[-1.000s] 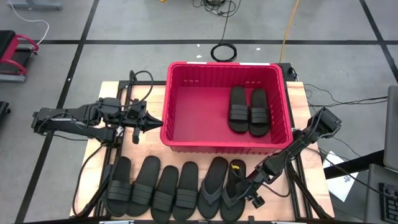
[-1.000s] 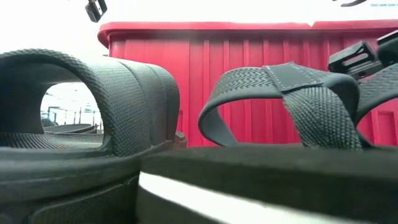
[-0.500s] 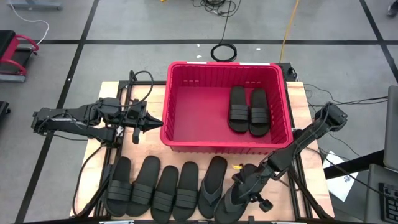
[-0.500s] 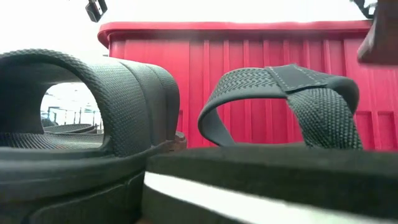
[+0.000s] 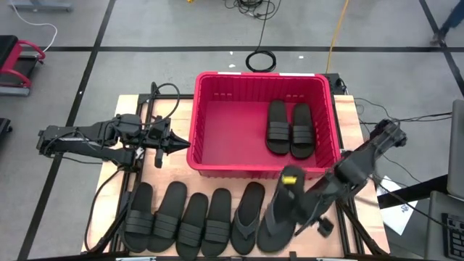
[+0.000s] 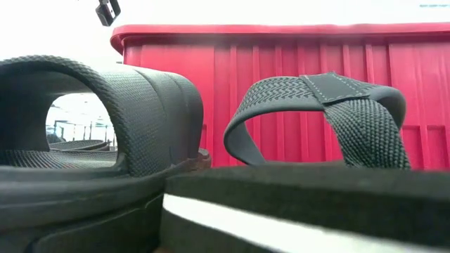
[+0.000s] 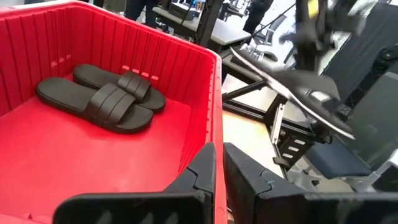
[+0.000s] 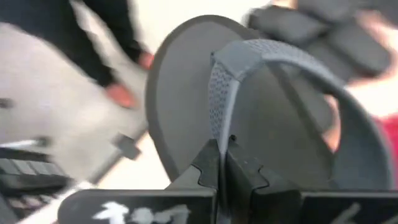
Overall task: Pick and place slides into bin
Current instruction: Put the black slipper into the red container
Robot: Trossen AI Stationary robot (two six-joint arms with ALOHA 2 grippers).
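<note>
A black thong flip-flop [image 5: 279, 215] is lifted off the bench [image 5: 177, 110], at about 5 o'clock in the high view, just in front of the red bin [image 5: 210, 138]. The right gripper [image 8: 219, 163] pinches its strap, with the fingers pressed together on it. Inside the bin, at the right side, two ribbed-strap slides [image 5: 289, 127] lie side by side. Along the near edge of the bench, at 7 to 6 o'clock, four more ribbed slides [image 5: 177, 217] and one thong flip-flop [image 5: 246, 216] lie in a row. The left gripper [image 7: 218, 163] hovers at 9 o'clock, just beside the left wall of the bin, its fingers almost pressed together and holding nothing.
</note>
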